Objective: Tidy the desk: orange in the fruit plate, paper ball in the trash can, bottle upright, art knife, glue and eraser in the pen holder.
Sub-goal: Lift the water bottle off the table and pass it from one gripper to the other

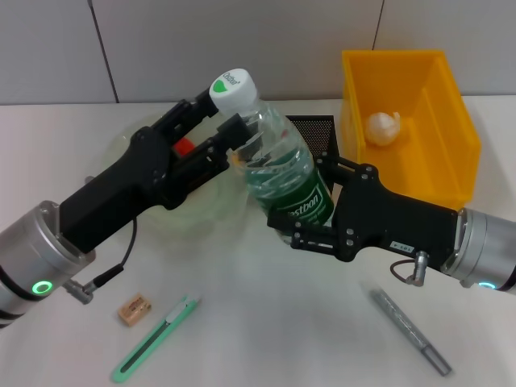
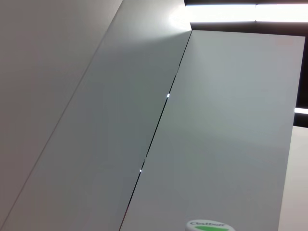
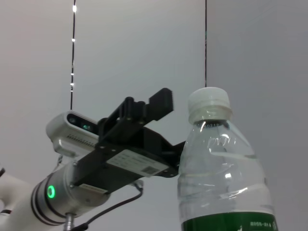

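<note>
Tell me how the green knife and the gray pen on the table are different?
The art knife is light green and flat; the gray pen is silver-gray and round. The knife lies at the robot's left near the eraser; the pen lies at its right, alone. Both rest flat on the table, untouched.

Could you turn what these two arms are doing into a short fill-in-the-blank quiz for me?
1. Both the left gripper and right gripper are at the ____.
2. The paper ball lies inside the ____ bin.
3. The bottle cap is white and ____.
4. The eraser lies beside the green ____.

Missing words: bottle; yellow; green; art knife
</note>
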